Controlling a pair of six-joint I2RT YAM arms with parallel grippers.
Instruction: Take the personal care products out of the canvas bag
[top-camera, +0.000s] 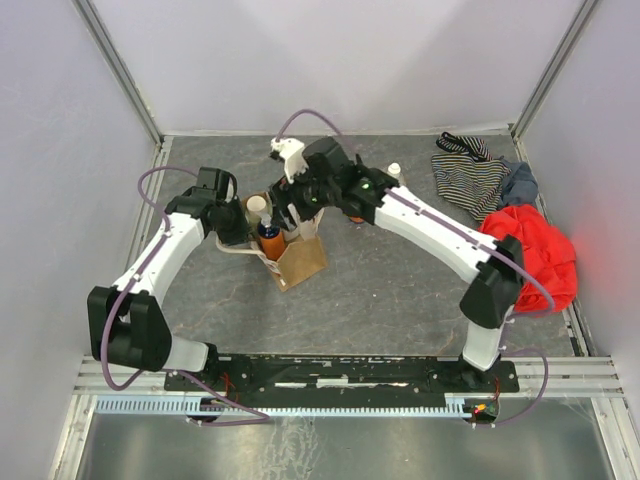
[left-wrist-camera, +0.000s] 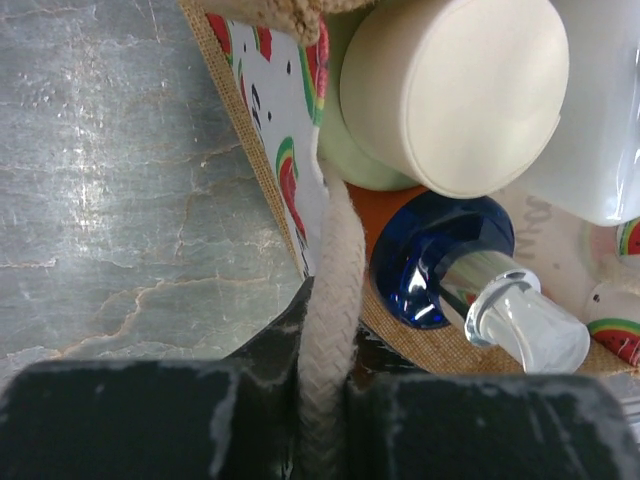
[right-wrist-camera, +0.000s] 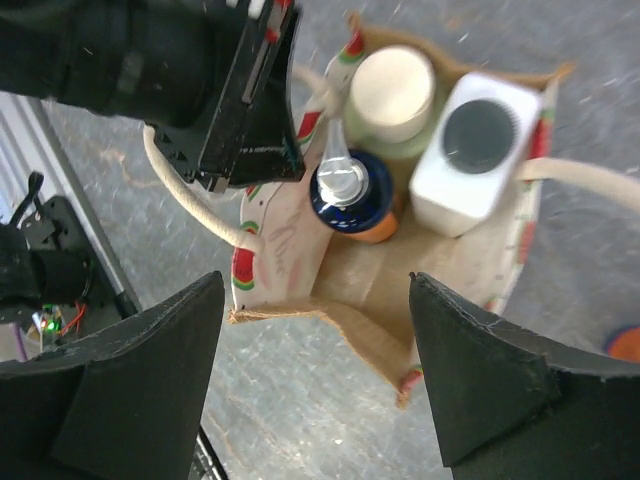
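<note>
The canvas bag (top-camera: 300, 258) stands open at mid-table, its watermelon-print wall (left-wrist-camera: 280, 150) facing my left wrist camera. Inside it stand an orange pump bottle with a blue top (right-wrist-camera: 350, 195), a pale-green cylinder with a cream cap (right-wrist-camera: 392, 90) and a white flat bottle (right-wrist-camera: 475, 150). My left gripper (left-wrist-camera: 325, 350) is shut on the bag's cream rope handle (left-wrist-camera: 330, 270) at its left rim. My right gripper (right-wrist-camera: 317, 280) is open and empty above the bag's mouth. A small white-capped bottle (top-camera: 394, 172) stands on the table behind the right arm. An orange bottle (top-camera: 355, 215) lies partly hidden under that arm.
A black-and-white striped garment (top-camera: 470, 175), a grey-blue cloth (top-camera: 518, 185) and a red cloth (top-camera: 530, 250) lie at the right. Grey walls close in the left, back and right sides. The rail (top-camera: 340, 375) with the arm bases runs along the near edge.
</note>
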